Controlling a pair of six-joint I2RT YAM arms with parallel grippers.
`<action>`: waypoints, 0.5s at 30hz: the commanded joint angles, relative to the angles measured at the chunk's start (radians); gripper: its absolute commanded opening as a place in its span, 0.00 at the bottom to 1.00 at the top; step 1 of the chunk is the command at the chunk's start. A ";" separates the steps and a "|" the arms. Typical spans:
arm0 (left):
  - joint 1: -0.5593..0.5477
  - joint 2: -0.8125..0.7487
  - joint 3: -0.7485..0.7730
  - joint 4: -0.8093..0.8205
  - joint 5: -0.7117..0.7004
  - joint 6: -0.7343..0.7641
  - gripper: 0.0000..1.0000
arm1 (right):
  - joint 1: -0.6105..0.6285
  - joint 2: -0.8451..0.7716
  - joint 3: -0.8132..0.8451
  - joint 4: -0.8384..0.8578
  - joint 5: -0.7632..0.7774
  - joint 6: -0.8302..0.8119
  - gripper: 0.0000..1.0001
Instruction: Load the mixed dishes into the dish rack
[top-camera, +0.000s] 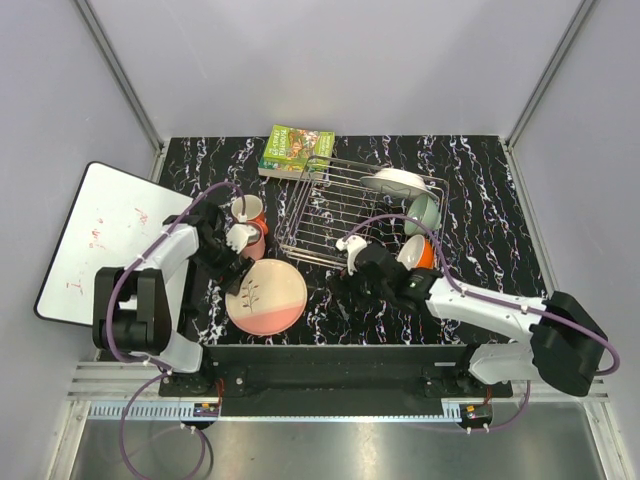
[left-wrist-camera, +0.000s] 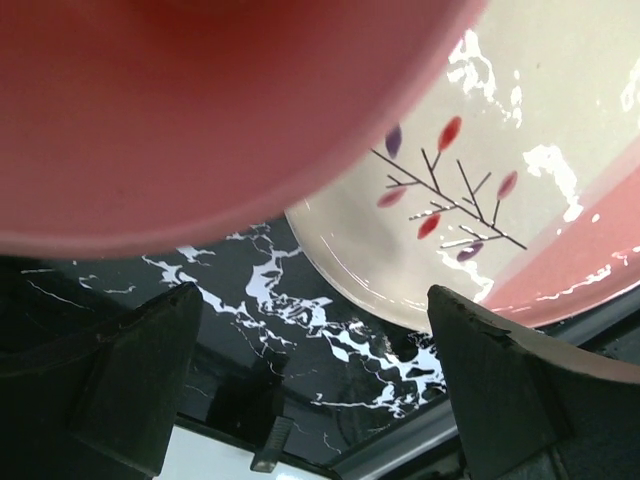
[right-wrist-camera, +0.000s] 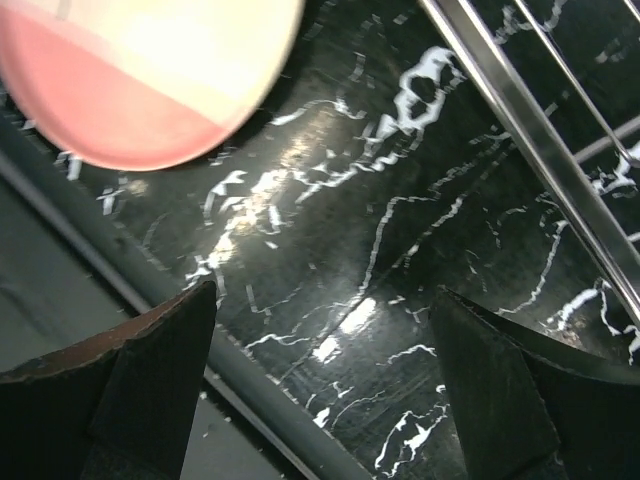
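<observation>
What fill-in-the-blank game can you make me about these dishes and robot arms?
1. The large white plate rests in the silver wire ____.
2. The leaf-sprig plate lies flat on the black marbled ____.
3. The number of salmon-pink cups by the left gripper is ____.
4. The book at the back is coloured ____.
Missing words: rack; table; one; green.
</observation>
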 joint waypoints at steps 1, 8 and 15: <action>0.005 0.019 0.001 0.063 0.040 0.016 0.99 | 0.007 0.030 -0.011 0.066 0.138 0.051 0.94; -0.002 0.085 0.035 0.079 0.104 0.034 0.99 | 0.006 0.008 -0.063 0.071 0.377 0.128 0.95; -0.035 0.105 0.033 0.102 0.183 -0.017 0.99 | -0.034 -0.037 -0.095 0.025 0.486 0.195 0.97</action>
